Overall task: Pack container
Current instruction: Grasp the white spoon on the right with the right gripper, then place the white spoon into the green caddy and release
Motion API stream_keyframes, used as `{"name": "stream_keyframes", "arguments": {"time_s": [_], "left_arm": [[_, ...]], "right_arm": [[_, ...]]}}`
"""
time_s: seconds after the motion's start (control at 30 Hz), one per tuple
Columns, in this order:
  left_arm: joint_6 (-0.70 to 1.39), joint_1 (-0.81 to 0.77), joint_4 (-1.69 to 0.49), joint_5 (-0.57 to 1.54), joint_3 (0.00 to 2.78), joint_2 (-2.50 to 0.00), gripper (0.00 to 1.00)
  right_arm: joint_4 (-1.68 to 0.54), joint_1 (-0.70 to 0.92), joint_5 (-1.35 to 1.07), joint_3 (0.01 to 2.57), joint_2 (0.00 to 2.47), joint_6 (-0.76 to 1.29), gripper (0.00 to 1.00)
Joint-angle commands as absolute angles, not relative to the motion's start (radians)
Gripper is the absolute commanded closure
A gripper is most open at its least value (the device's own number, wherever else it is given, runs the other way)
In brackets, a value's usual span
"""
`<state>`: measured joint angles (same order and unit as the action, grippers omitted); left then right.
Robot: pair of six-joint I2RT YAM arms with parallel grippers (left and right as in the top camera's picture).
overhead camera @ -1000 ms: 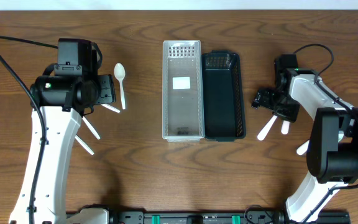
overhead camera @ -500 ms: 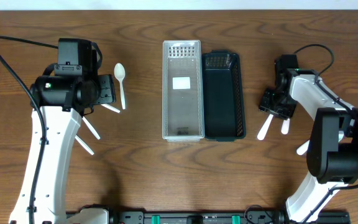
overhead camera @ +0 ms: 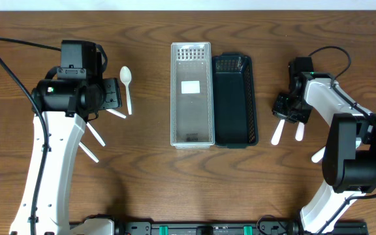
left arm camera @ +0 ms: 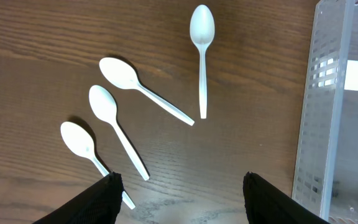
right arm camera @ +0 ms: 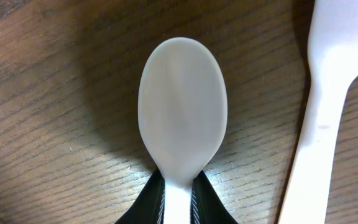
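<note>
Two long containers stand side by side in the middle, one clear, one black. My right gripper is down at the table to their right, shut on the neck of a white plastic spoon; its bowl sticks out past the fingertips. The right wrist view shows both fingers pressed against the neck, gripper. My left gripper hangs open over the wood with nothing between its fingers. Ahead of it lie several white spoons, and the clear container is to its right.
A second white utensil lies just beside the held spoon, its handle close on the right. Another white piece shows partly under the right arm. The left-hand spoons are spread between the left arm and the clear container.
My right gripper has gone from wide open to shut on the spoon's neck, shifting slightly toward it. The left arm and its spoons have not moved.
</note>
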<state>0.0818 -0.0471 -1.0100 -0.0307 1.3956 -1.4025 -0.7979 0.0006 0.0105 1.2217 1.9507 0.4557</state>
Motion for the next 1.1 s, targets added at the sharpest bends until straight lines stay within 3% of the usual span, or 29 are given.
{"name": "stream_keyframes", "arguments": {"time_s": [0.0, 0.03, 0.47, 0.77, 1.07], "left_arm": [[0.090, -0.044, -1.010, -0.042, 1.411, -1.397, 0.35], [0.090, -0.044, -1.010, -0.042, 1.411, -1.397, 0.35], [0.090, -0.044, -1.010, -0.042, 1.411, -1.397, 0.35], [0.090, -0.044, -1.010, -0.042, 1.411, -1.397, 0.35], [0.090, -0.044, -1.014, -0.042, 1.411, -1.397, 0.35]], "right_arm": [[-0.796, 0.008, -0.023, 1.187, 1.982, 0.455, 0.94], [-0.796, 0.008, -0.023, 1.187, 1.982, 0.455, 0.99], [-0.882, 0.031, -0.023, 1.350, 1.867, 0.382, 0.99], [-0.935, 0.239, -0.023, 1.601, 1.685, 0.297, 0.99], [-0.905, 0.383, 0.025, 1.566, 1.835, 0.381, 0.99]]}}
